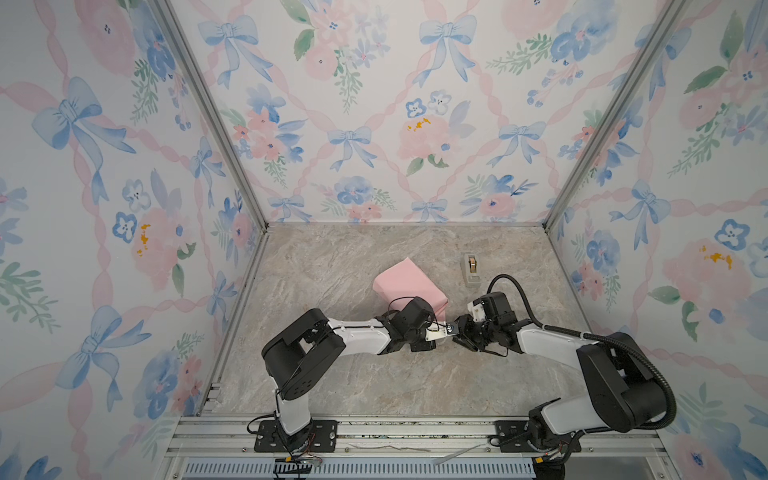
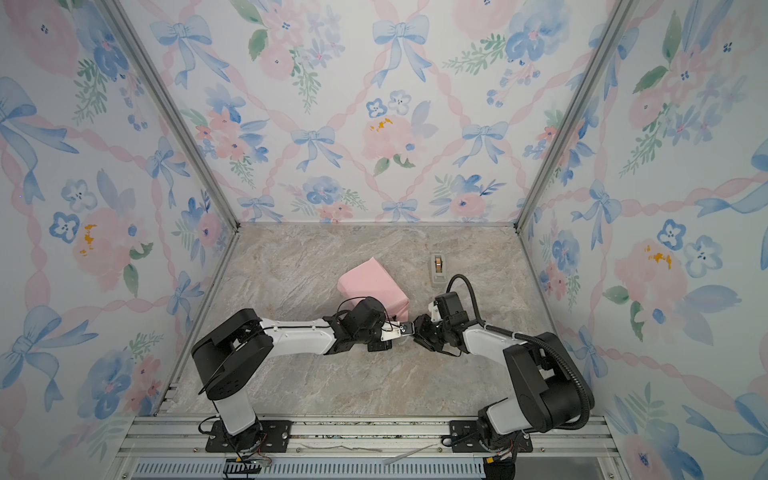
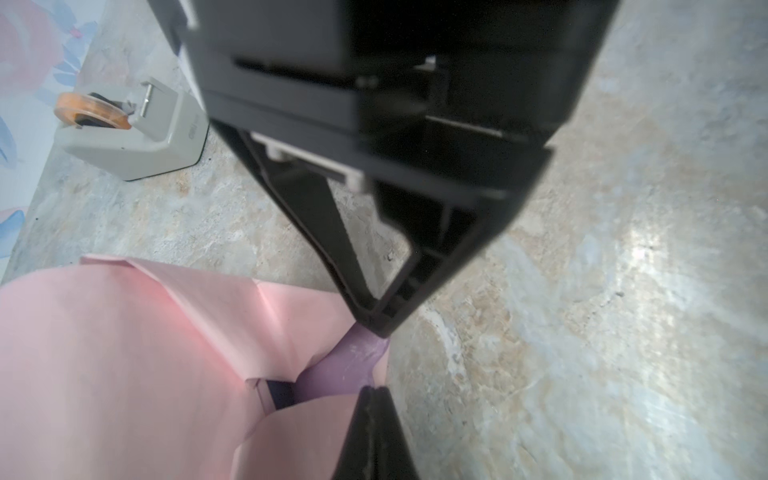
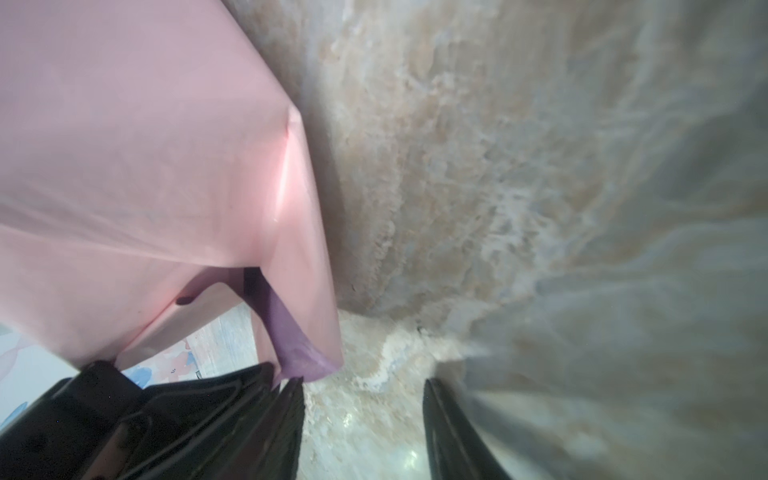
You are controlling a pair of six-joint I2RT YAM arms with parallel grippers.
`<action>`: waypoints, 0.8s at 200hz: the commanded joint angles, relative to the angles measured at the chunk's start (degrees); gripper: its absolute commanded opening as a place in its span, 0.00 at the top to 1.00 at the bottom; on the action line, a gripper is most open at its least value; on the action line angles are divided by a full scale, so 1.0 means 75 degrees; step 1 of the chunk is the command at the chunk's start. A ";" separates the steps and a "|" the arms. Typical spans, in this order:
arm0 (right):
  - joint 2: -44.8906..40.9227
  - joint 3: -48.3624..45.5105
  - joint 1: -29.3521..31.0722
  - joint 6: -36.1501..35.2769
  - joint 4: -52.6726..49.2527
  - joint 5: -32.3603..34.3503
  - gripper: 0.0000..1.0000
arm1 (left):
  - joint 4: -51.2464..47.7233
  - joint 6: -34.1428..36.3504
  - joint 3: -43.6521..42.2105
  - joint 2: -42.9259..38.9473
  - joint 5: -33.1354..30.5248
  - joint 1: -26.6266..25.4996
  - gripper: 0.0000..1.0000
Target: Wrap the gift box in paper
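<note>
**Two arms meet at the open end of the parcel**

Both arms reach in to the same corner of the paper [image 1: 405, 286], which lies pink side out over the gift box near the middle of the counter [image 1: 332, 270]. The box is almost wholly covered. Only a dark sliver of it [image 3: 278, 392] shows inside the open end, where the paper's purple side also peeks out.

The left gripper [image 3: 374, 392] has its jaws pressed together right at the edge of a pink flap. Whether a bit of paper is caught between them cannot be told. The right gripper [image 4: 362, 382] has its jaws spread with nothing between them, and it sits just beside the purple tip of the lower flap. The tape dispenser [image 1: 471, 270] stands apart, farther back on the counter.

The step in hand looks like closing this end: the long wrap over the top seems done, while the end flaps gape loose. The next move probably calls for the right jaws to take or press the loose flap and fold it flat against the box's end. The left would need to keep the parcel from sliding, and the thin paper could crease or tear if pulled hard. Tape would follow.
</note>
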 commanded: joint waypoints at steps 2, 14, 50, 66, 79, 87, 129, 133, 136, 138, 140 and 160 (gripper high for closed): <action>0.0231 0.0360 -0.0022 0.0059 0.0217 -0.0095 0.53 | 0.0152 -0.0105 -0.0184 -0.0186 0.0254 0.0038 1.00; 0.0360 0.0440 -0.0053 0.0067 0.0278 -0.0129 0.55 | 0.0175 -0.0112 -0.0198 -0.0217 0.0257 0.0060 1.00; 0.0618 0.0508 -0.0075 0.0206 0.0559 -0.0271 0.60 | 0.0257 -0.0112 -0.0260 -0.0245 0.0268 0.0087 1.00; 0.0688 0.0510 -0.0090 0.0242 0.0614 -0.0316 0.61 | 0.0313 -0.0118 -0.0286 -0.0274 0.0260 0.0093 1.00; 0.0735 0.0496 -0.0080 0.0274 0.0673 -0.0338 0.61 | 0.0369 -0.0141 -0.0309 -0.0292 0.0267 0.0093 1.00; 0.0764 0.0480 -0.0083 0.0309 0.0733 -0.0380 0.61 | 0.0401 -0.0140 -0.0333 -0.0303 0.0272 0.0104 1.00; 0.0936 0.0401 -0.0068 0.0533 0.1149 -0.0562 0.63 | 0.0621 -0.0150 -0.0470 -0.0421 0.0255 0.0105 1.00; 0.0948 0.0395 -0.0074 0.0535 0.1162 -0.0577 0.63 | 0.0635 -0.0150 -0.0482 -0.0438 0.0252 0.0105 1.00; 0.0949 0.0394 -0.0078 0.0534 0.1157 -0.0581 0.63 | 0.0651 -0.0150 -0.0491 -0.0448 0.0245 0.0105 1.00; 0.0949 0.0395 -0.0073 0.0542 0.1167 -0.0586 0.64 | 0.0658 -0.0150 -0.0495 -0.0461 0.0243 0.0105 1.00; 0.0952 0.0401 -0.0070 0.0545 0.1173 -0.0587 0.63 | 0.0669 -0.0150 -0.0505 -0.0470 0.0243 0.0105 1.00; 0.0950 0.0368 -0.0068 0.0589 0.1242 -0.0616 0.63 | 0.0736 -0.0159 -0.0544 -0.0499 0.0259 0.0114 1.00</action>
